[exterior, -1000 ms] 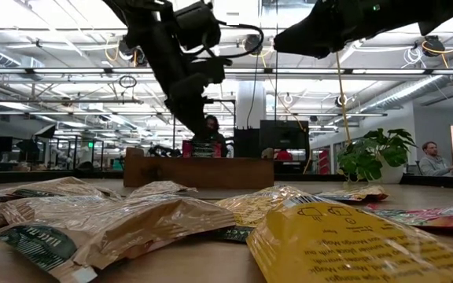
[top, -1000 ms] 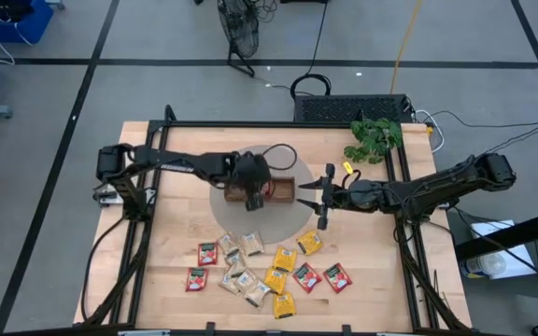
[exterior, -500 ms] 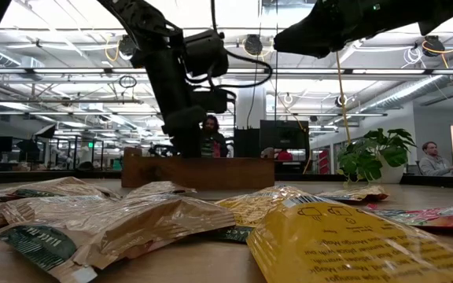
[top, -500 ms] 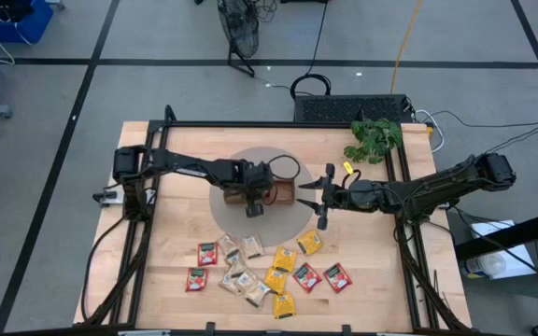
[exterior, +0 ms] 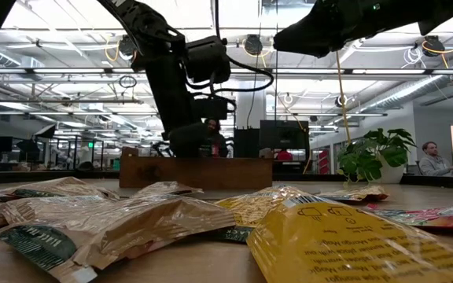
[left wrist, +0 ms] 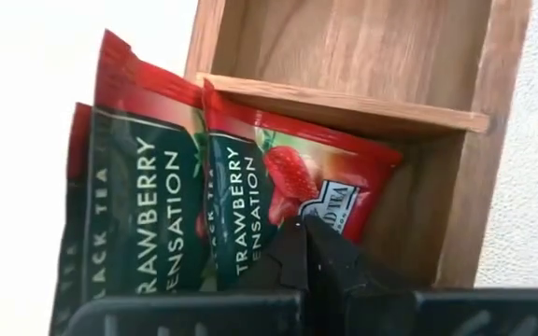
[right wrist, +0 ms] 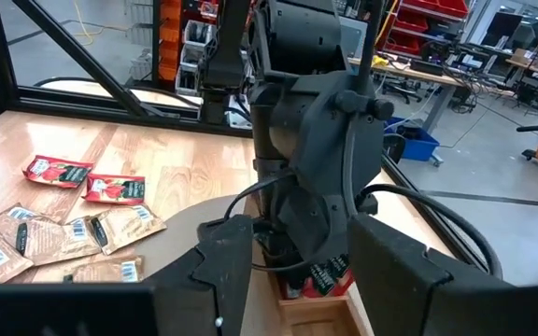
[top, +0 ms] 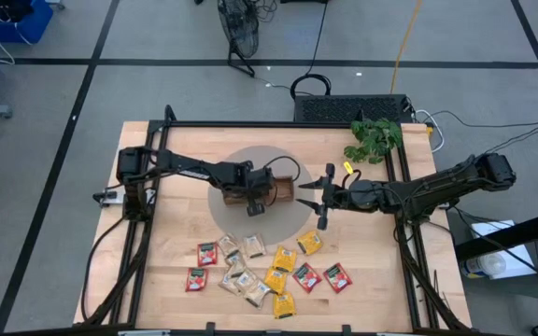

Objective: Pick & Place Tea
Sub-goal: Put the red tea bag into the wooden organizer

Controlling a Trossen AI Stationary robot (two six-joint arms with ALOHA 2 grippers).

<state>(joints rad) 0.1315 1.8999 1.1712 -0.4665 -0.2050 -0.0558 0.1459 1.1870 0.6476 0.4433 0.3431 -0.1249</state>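
Note:
The wooden tray [top: 283, 191] lies on a round grey mat [top: 292, 219] at mid-table. My left gripper [top: 254, 194] points down into the tray's middle compartment, shut empty against a red tea sachet [left wrist: 292, 187]. Two more red sachets [left wrist: 148, 205] stand on edge beside it in that compartment. In the low view the left gripper [exterior: 185, 145] dips behind the tray's wall [exterior: 203, 173]. My right gripper [top: 318, 198] hovers open just off the tray's right end. Loose red, yellow and beige sachets [top: 260, 266] lie flat near the table's near edge. My left gripper presses on the red sachet with its shut, empty fingers [left wrist: 330, 266], coming from above and pointing down. The sachet stands on edge inside the compartment, against the wooden divider [left wrist: 344, 107] and next to the other red sachets.
A potted plant [top: 374, 138] stands at the table's far right corner. Black frame rails run along the table's left and right sides. People [exterior: 431, 159] sit in the room beyond the table. The sachet pile [exterior: 171, 220] fills the near foreground of the low view.
My left gripper has come down from above the tray into its middle compartment, pushing the red sachet down; the sachet now sits behind the tray's wall. The arm has drawn slightly toward the table's right. My right gripper has kept still.

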